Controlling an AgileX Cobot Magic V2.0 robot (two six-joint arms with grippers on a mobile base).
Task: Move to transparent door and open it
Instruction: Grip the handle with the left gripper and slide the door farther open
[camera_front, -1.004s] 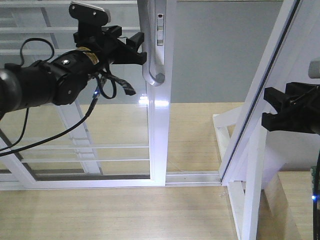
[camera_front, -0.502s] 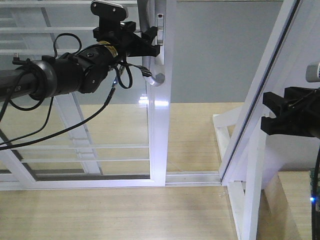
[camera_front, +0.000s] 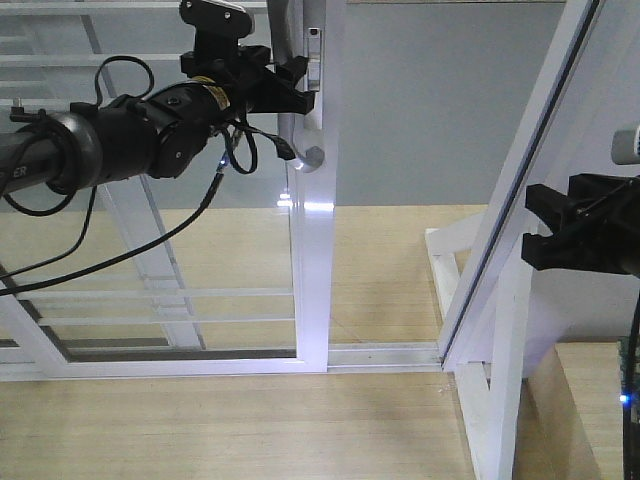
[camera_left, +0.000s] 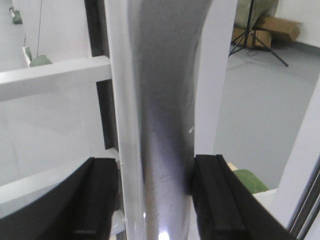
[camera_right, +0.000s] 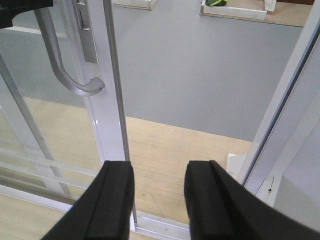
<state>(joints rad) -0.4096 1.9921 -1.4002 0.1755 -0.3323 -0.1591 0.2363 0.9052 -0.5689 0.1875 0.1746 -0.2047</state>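
The transparent door (camera_front: 200, 250) stands at the left in the front view, with a white frame, thin white bars, a lock plate (camera_front: 315, 60) and a curved grey handle (camera_front: 305, 155). My left gripper (camera_front: 290, 85) is open at the handle's upper part. In the left wrist view only its right finger touches the grey handle (camera_left: 160, 125). My right gripper (camera_front: 545, 225) hangs open and empty at the right. In the right wrist view it (camera_right: 159, 175) is over the wooden floor, with the handle (camera_right: 60, 65) at the upper left.
A tilted white-framed glass panel without a handle (camera_front: 540, 200) stands at the right, close to my right gripper. A gap of grey and wooden floor lies between it and the door edge. A white floor track (camera_front: 385, 355) runs along the bottom.
My left gripper moved right and up and came to the handle, still open. The door's edge has shifted slightly to the left. The right arm has hardly moved.
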